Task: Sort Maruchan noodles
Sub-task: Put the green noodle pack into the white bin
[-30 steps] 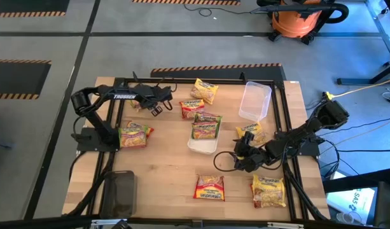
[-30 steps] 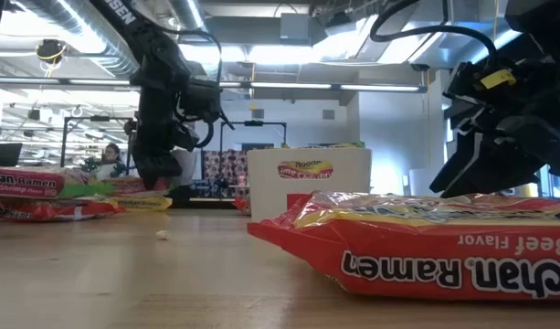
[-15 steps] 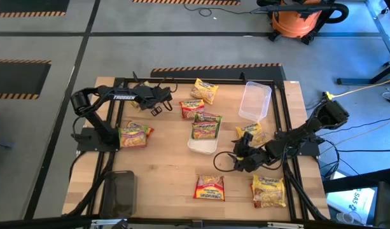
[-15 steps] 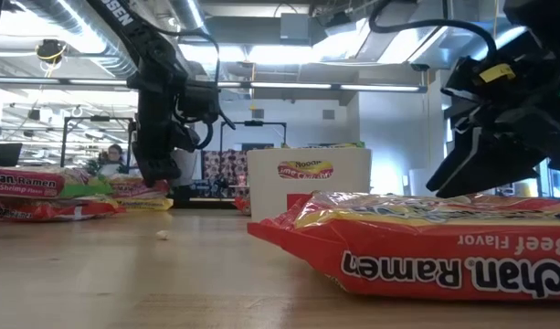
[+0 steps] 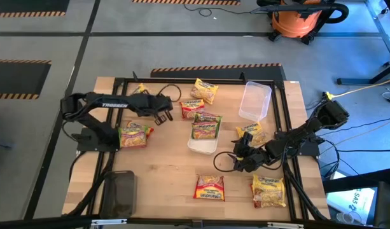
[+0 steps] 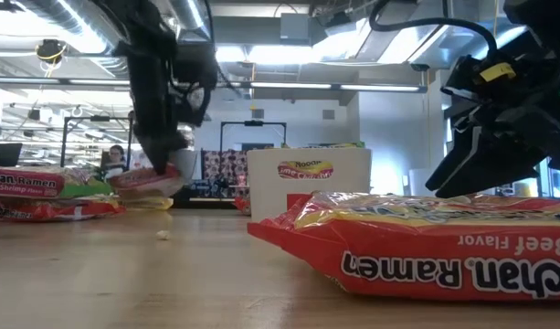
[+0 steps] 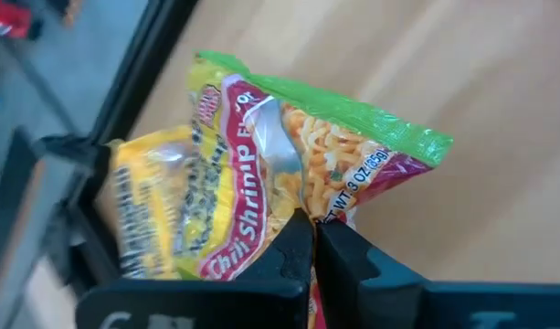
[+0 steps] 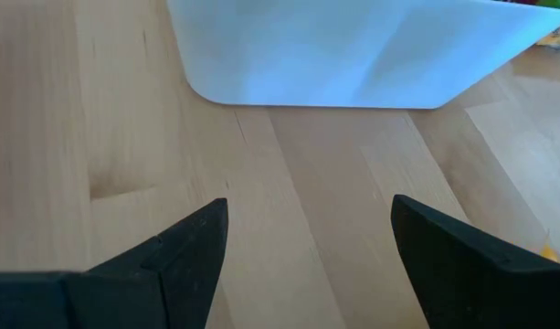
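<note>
A green-and-red Chili Shrimp noodle packet (image 7: 298, 155) sits between the fingers of my left gripper (image 7: 314, 242), which is shut on it above the table's far left part (image 5: 163, 113). In the low view this packet (image 6: 148, 179) hangs off the wood. A yellow packet (image 7: 156, 206) lies just beyond it by the frame. My right gripper (image 5: 236, 156) stands open over bare wood, right of centre, with the white tray (image 8: 353, 55) ahead of its fingers. More noodle packets lie flat on the table: red (image 5: 209, 187), yellow (image 5: 269, 191), yellow (image 5: 205, 90). My left gripper pinches the Chili Shrimp packet at its nearest edge (image 7: 305, 208) between the two shut fingers (image 7: 284, 260), and the wrapper crumples there. The fingers slant down onto it from above. The packet hangs tilted below the fingers, lifted clear of the table.
A clear tray (image 5: 255, 100) lies at the far right and a dark tray (image 5: 121, 194) at the near left. The white tray (image 5: 203, 145) at the centre holds a green packet (image 5: 206, 126). Other packets lie at the left (image 5: 134, 135) and by the right arm (image 5: 252, 133).
My left gripper has shut on the Chili Shrimp packet, then risen and swung toward the table's near edge and slightly right. The packet has been lifted clear of the wood and now hangs tilted. My right gripper has kept still.
</note>
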You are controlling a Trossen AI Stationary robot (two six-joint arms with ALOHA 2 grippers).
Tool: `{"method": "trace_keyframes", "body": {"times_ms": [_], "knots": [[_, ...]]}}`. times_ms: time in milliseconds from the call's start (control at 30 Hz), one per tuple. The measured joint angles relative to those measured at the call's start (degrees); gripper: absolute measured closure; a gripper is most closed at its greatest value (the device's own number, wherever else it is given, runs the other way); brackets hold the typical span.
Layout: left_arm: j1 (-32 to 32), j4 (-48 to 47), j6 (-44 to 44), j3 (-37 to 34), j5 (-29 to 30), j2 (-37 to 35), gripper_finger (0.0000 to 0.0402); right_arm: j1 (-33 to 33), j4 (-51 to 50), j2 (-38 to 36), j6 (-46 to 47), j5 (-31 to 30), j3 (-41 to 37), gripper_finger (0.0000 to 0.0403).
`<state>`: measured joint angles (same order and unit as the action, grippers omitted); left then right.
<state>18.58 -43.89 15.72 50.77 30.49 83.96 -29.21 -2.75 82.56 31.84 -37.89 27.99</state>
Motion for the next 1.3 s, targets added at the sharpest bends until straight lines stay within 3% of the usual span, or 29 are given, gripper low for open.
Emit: {"method": "trace_keyframes", "body": {"times_ms": [233,467,633,800,1067,1200,1300], "knots": [[-8.9,1.8,4.2,0.1,-11.2,-0.1,0.0401,0.0,0.2,0.0,0.9,0.4,0.0,0.0119],[-15.2,7.2,7.3,0.1,-14.7,1.7,0.0381,0.0,0.2,0.0,0.9,1.2,0.0,0.0119],[-16.2,11.8,6.7,0.3,-19.8,1.5,0.0348,0.0,0.2,0.0,0.7,2.4,0.0,0.0119],[-14.6,11.2,6.4,1.5,-23.6,1.5,0.029,0.0,0.2,0.0,0.5,2.6,0.0,0.0119],[-7.4,3.6,4.5,3.7,-24.2,1.4,0.0205,0.0,0.2,0.0,0.7,4.5,0.0,0.0119],[-0.8,-0.5,1.2,3.7,-23.8,1.4,0.0186,0.0,0.1,0.0,0.8,5.5,0.0,0.0119],[4.6,1.1,-2.6,3.2,-30.6,1.4,0.0186,0.0,0.1,0.0,0.8,5.5,0.0,0.0119]]}}
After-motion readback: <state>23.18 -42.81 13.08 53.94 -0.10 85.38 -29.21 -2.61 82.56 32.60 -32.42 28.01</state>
